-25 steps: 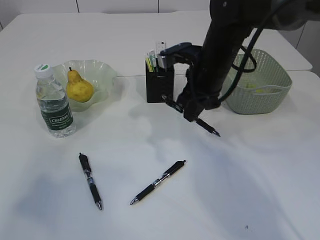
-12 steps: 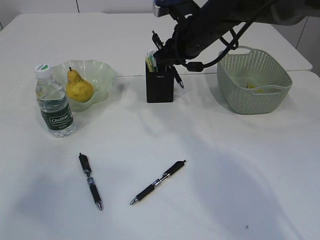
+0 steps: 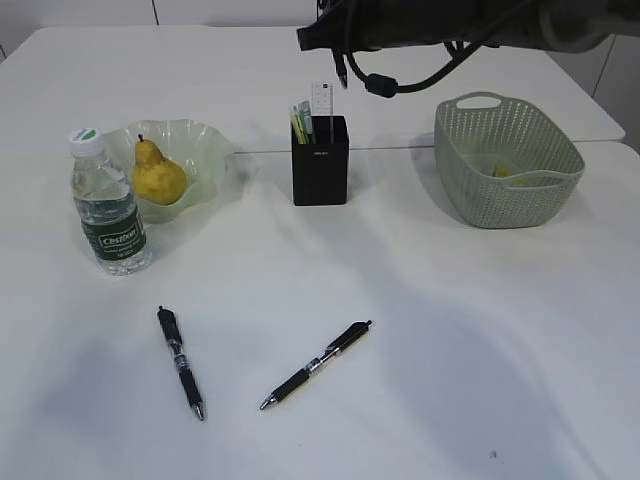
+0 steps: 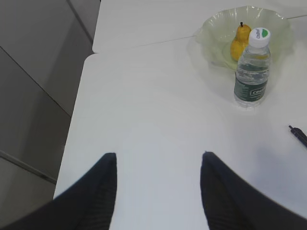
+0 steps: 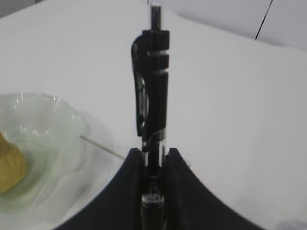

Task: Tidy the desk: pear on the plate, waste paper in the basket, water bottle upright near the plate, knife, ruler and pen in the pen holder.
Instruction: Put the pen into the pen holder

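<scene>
A black pen (image 5: 152, 96) stands upright, pinched in the right end effector (image 5: 153, 165) high above the pen holder (image 3: 320, 172) on the bench (image 3: 450, 330). Released off-centre, it could strike the holder's rim or the ruler (image 3: 320, 98) inside and fall back. The left end effector (image 4: 156, 172) hangs half-open, empty. Count: two pens (image 3: 181, 360) (image 3: 316, 364) lying loose, one bottle (image 3: 108, 203) upright, one pear (image 3: 158, 176) on its plate (image 3: 205, 150), one basket (image 3: 507, 175).

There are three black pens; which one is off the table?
The pen clamped upright in the right pincer, above the black pen holder. The other two pens lie flat on the table.
</scene>
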Controlling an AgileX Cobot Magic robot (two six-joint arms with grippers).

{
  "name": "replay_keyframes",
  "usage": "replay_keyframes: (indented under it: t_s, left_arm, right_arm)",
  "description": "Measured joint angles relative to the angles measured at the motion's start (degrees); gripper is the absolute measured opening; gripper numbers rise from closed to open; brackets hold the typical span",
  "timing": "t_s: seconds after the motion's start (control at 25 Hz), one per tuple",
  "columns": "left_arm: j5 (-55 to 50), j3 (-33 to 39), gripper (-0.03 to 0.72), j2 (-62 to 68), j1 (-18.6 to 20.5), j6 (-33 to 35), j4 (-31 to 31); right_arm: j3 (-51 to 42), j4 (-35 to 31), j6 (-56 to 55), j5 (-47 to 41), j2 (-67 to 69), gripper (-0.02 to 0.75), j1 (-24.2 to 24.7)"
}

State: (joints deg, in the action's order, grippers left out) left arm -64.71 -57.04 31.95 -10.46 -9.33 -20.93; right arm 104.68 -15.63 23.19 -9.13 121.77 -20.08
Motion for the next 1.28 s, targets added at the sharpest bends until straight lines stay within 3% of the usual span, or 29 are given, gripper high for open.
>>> replay_keyframes:
  t_s: [0.28,0.56,1.28]
  left_arm:
    - [0.22,0.0,0.393,0.0,0.0,0.0,0.0]
    - [0.35,0.0,0.393,0.0,0.0,0.0,0.0]
    - [0.82,0.0,0.393,0.0,0.0,0.0,0.0]
  right_arm:
    - [0.04,-1.99,-0.22,13.9,2.69,0.107,0.0]
    - [0.04,-3.61,-0.71,21.57,7.44,0.107,0.0]
    - [0.04,-3.63,-4.52,25.98,14.55,0.107,-1.86]
